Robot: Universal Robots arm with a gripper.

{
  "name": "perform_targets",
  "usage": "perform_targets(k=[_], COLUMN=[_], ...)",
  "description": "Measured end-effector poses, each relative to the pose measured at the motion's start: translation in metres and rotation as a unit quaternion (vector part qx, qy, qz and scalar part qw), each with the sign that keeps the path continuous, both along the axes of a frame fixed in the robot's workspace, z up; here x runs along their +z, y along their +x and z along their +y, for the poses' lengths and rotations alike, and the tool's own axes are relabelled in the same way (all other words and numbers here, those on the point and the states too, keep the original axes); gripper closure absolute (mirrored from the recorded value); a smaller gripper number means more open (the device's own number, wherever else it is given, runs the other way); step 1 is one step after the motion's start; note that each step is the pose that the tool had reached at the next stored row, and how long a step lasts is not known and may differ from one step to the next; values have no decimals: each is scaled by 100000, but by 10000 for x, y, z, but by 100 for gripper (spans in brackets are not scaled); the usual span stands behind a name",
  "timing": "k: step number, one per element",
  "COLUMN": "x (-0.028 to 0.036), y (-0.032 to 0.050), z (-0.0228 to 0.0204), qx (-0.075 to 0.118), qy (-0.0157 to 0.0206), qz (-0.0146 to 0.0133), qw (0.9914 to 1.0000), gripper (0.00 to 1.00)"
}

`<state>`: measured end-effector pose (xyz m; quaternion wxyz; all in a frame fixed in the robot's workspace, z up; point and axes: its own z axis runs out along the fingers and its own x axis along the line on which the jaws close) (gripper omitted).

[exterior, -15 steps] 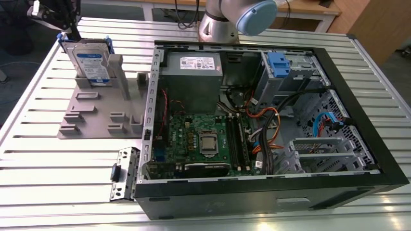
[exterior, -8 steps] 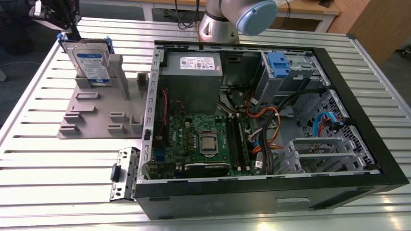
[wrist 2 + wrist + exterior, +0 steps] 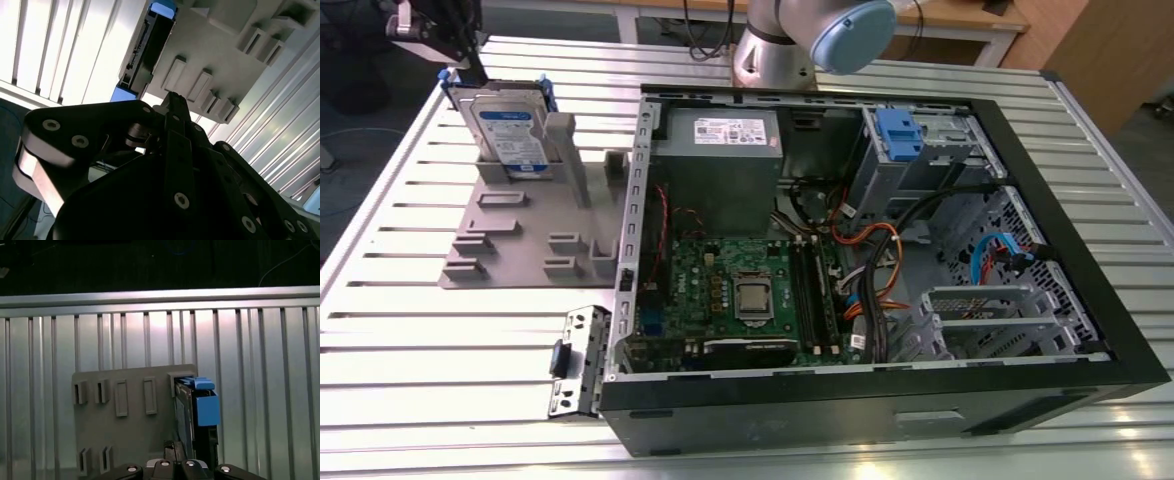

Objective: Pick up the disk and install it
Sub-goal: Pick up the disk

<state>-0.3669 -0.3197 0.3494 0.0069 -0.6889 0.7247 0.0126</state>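
The disk point(image 3: 507, 130) stands upright on its edge in a slot of the grey holder plate point(image 3: 507, 240) at the exterior view's far left. It is silver with a white-and-blue label and a blue carrier bracket. My gripper point(image 3: 476, 72) hangs just above the disk's top edge, its dark fingers together and nothing between them. In the second wrist view the gripper point(image 3: 172, 97) tapers to one shut tip, short of the disk point(image 3: 142, 55) and the holder point(image 3: 215, 50). In the first wrist view the gripper point(image 3: 172, 446) sits beside the disk point(image 3: 205, 407) and over the holder point(image 3: 125, 435).
An open computer case point(image 3: 1067, 330) lies on the slatted metal table point(image 3: 400, 330), to the exterior view's right of the holder. Inside are a grey power supply point(image 3: 718, 150), a green motherboard point(image 3: 734, 295), cables and a drive bay with a blue latch point(image 3: 897, 130). The arm's base point(image 3: 781, 50) stands behind the case.
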Motion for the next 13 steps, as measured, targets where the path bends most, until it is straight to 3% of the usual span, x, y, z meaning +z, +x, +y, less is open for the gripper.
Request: perform_targets(k=[7, 13], x=[0, 0], y=[0, 0], z=[0, 0], qx=[3322, 3420], qy=[0, 1], qz=[1, 0], qw=[99945, 99941], gripper=[90, 90])
